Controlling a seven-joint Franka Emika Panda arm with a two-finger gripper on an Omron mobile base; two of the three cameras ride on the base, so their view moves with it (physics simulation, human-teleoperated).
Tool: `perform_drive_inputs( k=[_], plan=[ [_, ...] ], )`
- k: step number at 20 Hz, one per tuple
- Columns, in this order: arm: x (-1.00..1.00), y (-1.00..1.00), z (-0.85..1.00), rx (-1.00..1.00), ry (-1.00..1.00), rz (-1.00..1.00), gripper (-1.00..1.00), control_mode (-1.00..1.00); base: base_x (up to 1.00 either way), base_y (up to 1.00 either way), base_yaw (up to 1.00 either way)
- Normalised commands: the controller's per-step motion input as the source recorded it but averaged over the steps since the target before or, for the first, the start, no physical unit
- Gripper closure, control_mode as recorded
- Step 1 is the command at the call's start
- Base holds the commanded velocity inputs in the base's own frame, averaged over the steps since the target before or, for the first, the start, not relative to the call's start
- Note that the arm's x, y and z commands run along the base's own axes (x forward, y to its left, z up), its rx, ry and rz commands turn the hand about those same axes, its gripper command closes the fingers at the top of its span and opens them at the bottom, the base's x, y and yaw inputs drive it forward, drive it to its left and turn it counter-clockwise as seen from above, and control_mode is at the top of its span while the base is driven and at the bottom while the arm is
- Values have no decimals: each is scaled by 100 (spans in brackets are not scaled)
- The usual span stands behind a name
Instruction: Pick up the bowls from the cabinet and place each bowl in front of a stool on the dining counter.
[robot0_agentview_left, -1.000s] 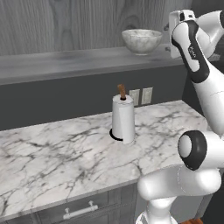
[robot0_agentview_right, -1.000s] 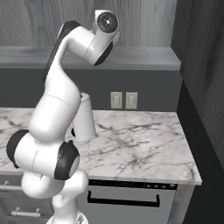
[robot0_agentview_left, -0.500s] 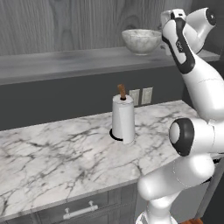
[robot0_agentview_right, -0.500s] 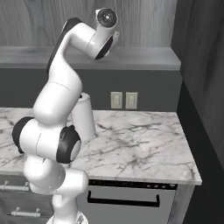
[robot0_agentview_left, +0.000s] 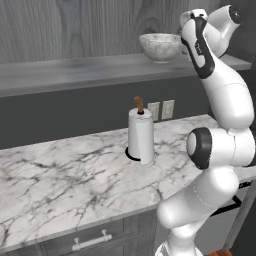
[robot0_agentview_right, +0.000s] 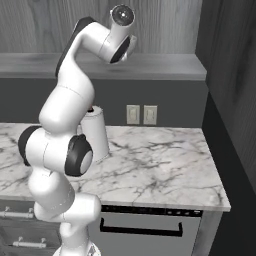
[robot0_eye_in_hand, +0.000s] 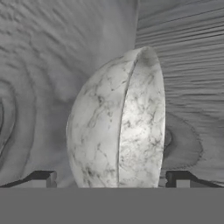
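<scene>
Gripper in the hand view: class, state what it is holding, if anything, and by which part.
Nothing is held. The gripper is open, its fingertips standing apart on either side of the marbled stone bowl without closing on it.

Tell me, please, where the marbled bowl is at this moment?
The marbled bowl stands on the grey cabinet shelf at the upper right of the left base view, above the paper towel roll, close before the open gripper.
</scene>
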Motion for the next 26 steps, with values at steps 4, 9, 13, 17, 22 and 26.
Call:
perform_drive_inputs(
  k=[4, 9, 13, 17, 22, 26],
  plan=[
    [1, 0, -20, -7, 6, 0, -100, -100, 0, 0, 0],
    [4, 1, -7, -2, 2, 0, -100, -100, 0, 0, 0],
    [18, 0, 0, 0, 0, 0, -100, -100, 0, 0, 0],
    [23, 6, 0, 0, 0, 0, -100, -100, 0, 0, 0],
    [18, 2, 0, 0, 0, 0, -100, -100, 0, 0, 0],
    [1, 5, -4, 0, 0, 0, 100, -100, 0, 0, 0]
  ],
)
